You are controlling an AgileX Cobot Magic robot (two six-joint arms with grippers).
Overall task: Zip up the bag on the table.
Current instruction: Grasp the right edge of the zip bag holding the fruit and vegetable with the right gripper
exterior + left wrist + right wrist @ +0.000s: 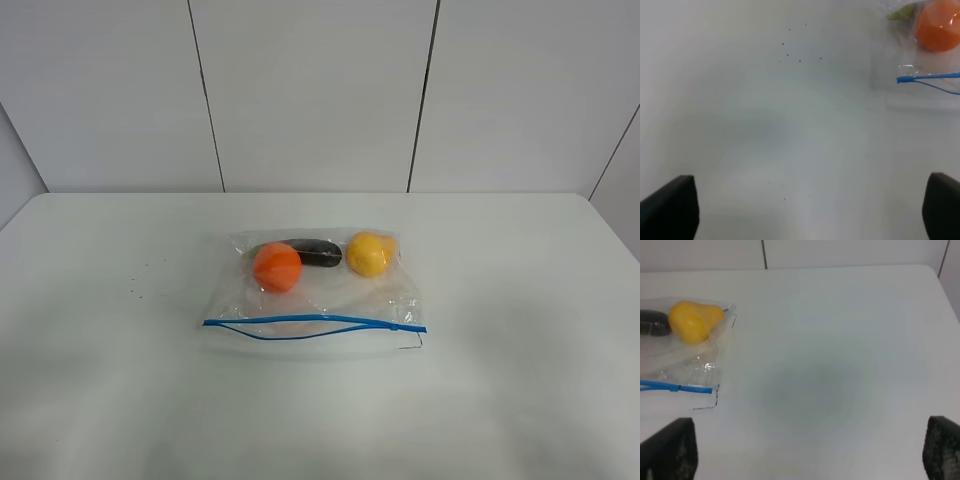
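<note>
The clear bag (330, 295) lies flat at the middle of the white table (120, 400). An orange ball (277, 267), a yellow fruit (369, 253) and a dark item (316, 252) show through it. Its blue zipper strip (313, 324) runs along the near edge, and its two strands gape apart over the left part. Neither gripper shows in the high view. The left gripper (807, 210) is open over bare table, with the bag's left zipper end (927, 77) ahead of it. The right gripper (807, 450) is open, with the bag's right corner (685, 355) off to one side.
A few tiny dark specks (800, 50) mark the table left of the bag. A thin dark mark (715, 399) sits by the bag's right zipper corner. A panelled wall (320, 90) stands behind the table's far edge.
</note>
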